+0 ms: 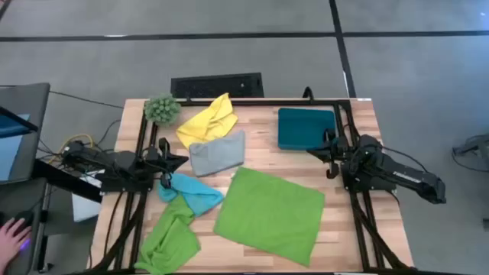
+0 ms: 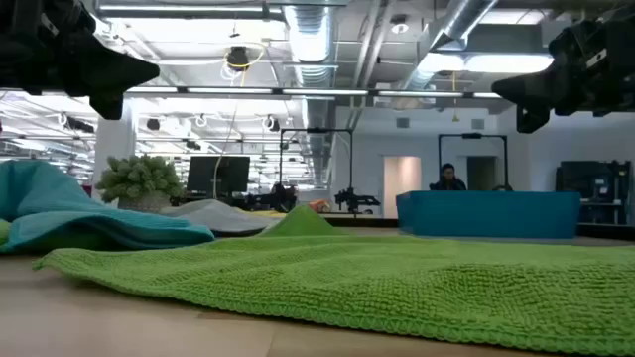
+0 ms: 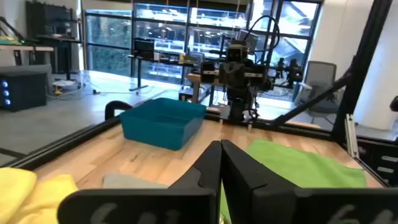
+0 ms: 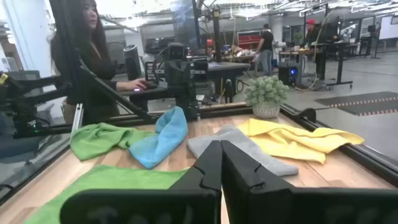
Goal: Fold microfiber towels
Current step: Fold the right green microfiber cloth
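Your left end effector [image 1: 182, 160] and right end effector [image 1: 313, 153]: closed, empty, at worktop [image 1: 260, 145] side edges | spread lime towel [image 1: 269, 214]: pinch one near-edge corner, fold squarely.

Evenly lit from overhead ceiling strip lights [image 2: 179, 12], bright and glaring in the low view. Soft, faint shadows on the wooden desk [image 1: 260, 156]. Nearest weave of the lime green towel [image 2: 397, 288] softly blurred. Daylight through tall windows [image 3: 186, 31] behind, slightly washed out.
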`<state>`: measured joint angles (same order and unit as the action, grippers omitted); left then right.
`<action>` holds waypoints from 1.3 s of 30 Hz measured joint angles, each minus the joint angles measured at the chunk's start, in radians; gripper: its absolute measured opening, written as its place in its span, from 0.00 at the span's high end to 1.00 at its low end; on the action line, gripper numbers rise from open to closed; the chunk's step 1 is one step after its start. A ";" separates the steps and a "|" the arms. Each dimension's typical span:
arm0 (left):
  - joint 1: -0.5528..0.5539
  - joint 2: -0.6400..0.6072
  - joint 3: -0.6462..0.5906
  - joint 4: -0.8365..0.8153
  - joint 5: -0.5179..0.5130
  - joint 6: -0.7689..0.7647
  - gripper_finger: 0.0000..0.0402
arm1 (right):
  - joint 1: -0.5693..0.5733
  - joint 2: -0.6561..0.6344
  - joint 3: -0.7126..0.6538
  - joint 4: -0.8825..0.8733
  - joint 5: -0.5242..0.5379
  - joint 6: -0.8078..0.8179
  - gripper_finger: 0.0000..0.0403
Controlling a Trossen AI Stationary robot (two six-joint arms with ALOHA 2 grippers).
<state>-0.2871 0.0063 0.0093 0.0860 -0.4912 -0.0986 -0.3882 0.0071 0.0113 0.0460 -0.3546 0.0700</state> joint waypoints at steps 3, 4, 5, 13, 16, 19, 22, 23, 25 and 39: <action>0.000 0.000 0.000 0.000 -0.015 0.007 1.00 | 0.000 0.000 0.000 0.000 0.000 0.000 0.94; 0.000 0.000 0.000 0.000 -0.023 0.008 1.00 | 0.000 0.000 0.000 0.000 0.000 0.000 0.94; 0.000 0.000 0.002 -0.002 -0.035 0.008 1.00 | 0.000 0.000 0.000 0.000 0.000 0.000 0.95; 0.000 0.006 0.092 -0.089 -0.153 0.073 1.00 | 0.000 0.000 0.039 -0.050 0.027 0.006 0.97; 0.000 0.052 0.162 -0.176 -0.212 0.077 1.00 | 0.000 0.006 0.115 -0.148 0.056 -0.038 0.98; 0.000 0.133 0.244 -0.227 -0.239 0.069 1.00 | 0.000 0.036 0.210 -0.242 0.085 -0.043 0.99; 0.000 0.252 0.339 -0.279 -0.244 0.053 1.00 | 0.001 0.097 0.298 -0.327 0.091 -0.020 0.99; 0.000 0.301 0.374 -0.290 -0.243 0.053 1.00 | 0.001 0.126 0.327 -0.358 0.091 -0.013 0.99; 0.000 0.406 0.454 -0.327 -0.243 0.052 1.00 | 0.001 0.191 0.386 -0.420 0.091 0.012 0.99; 0.104 1.035 0.999 -0.843 0.160 -0.364 1.00 | 0.174 0.597 0.843 -1.049 0.047 0.398 1.00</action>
<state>-0.1826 1.0408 1.0086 -0.7573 -0.3309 -0.4624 -0.2138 0.6036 0.8547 -1.0034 -0.3072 0.4675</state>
